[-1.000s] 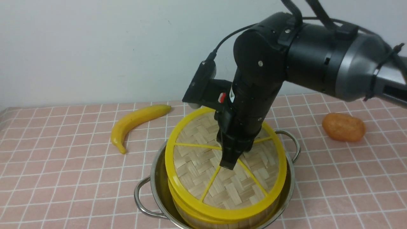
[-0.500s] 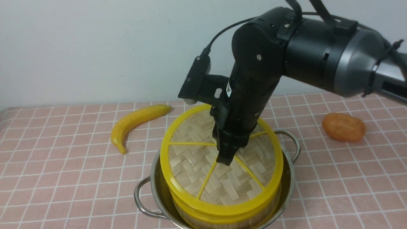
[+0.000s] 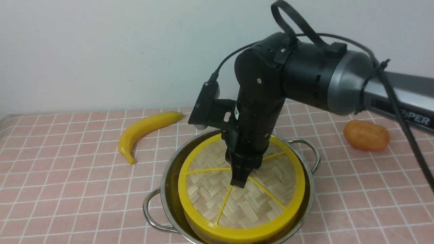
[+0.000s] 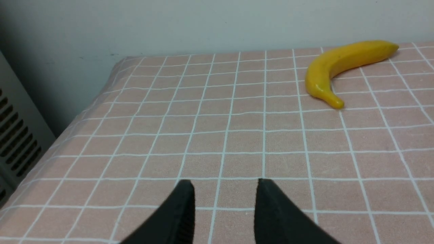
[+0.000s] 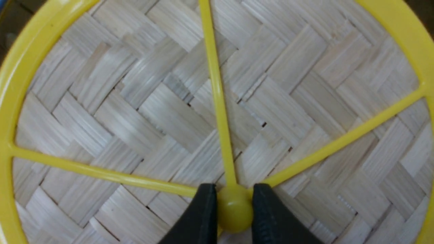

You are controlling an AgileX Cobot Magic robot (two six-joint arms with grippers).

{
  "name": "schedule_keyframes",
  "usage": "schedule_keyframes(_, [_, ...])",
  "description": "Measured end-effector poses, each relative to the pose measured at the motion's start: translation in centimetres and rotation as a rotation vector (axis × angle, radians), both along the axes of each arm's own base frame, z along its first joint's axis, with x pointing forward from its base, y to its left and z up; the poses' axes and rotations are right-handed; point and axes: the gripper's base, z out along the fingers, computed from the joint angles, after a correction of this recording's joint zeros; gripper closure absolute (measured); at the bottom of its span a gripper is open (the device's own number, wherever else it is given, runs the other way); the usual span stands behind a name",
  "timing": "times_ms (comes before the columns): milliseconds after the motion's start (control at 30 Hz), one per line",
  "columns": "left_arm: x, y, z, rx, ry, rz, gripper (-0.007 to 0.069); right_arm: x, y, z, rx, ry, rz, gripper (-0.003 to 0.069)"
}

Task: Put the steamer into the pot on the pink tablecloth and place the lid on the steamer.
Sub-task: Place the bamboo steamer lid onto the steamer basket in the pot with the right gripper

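Last step in hand: the right gripper [image 3: 239,181] pinches the yellow hub [image 5: 234,210] of the flat round woven-bamboo lid [image 3: 210,189] with yellow rim and spokes, which sits low inside the wide shiny steel pot [image 3: 168,189] on the pink white-gridded tablecloth [image 3: 67,189], the bamboo steamer hidden beneath it. Next move likely calls for loosening the fingers and rising straight up so the lid isn't dragged askew. The left gripper [image 4: 225,203] hovers part open and empty over bare cloth; the yellow toy banana [image 3: 145,130] and orange rounded lump [image 3: 366,135] lie well apart from the pot, blocking nothing.

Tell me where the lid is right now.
Front view, lower centre: the lid lies inside the pot, its hub pinched by the right gripper; the banana lies behind-left.
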Motion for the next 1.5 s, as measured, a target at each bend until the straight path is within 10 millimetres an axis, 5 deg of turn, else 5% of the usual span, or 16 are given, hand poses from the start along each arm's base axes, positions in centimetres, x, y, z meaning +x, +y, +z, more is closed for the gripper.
schedule_keyframes(567, [0.0, 0.0, 0.0, 0.000, 0.000, 0.000, 0.0382, 0.7, 0.3, 0.1, 0.031, -0.065, -0.022, 0.0470])
schedule_keyframes(1000, [0.0, 0.0, 0.0, 0.000, 0.000, 0.000, 0.0382, 0.7, 0.6, -0.7, 0.030, -0.024, -0.047, 0.0282])
schedule_keyframes(1200, [0.0, 0.0, 0.0, 0.000, 0.000, 0.000, 0.0382, 0.6, 0.6, -0.9, 0.026, -0.003, -0.058, 0.0343])
schedule_keyframes(1367, [0.0, 0.0, 0.0, 0.000, 0.000, 0.000, 0.0382, 0.7, 0.5, -0.9, 0.018, -0.003, -0.067, 0.0512])
schedule_keyframes(1500, [0.0, 0.0, 0.0, 0.000, 0.000, 0.000, 0.0382, 0.7, 0.5, -0.9, 0.020, -0.004, -0.070, 0.0513])
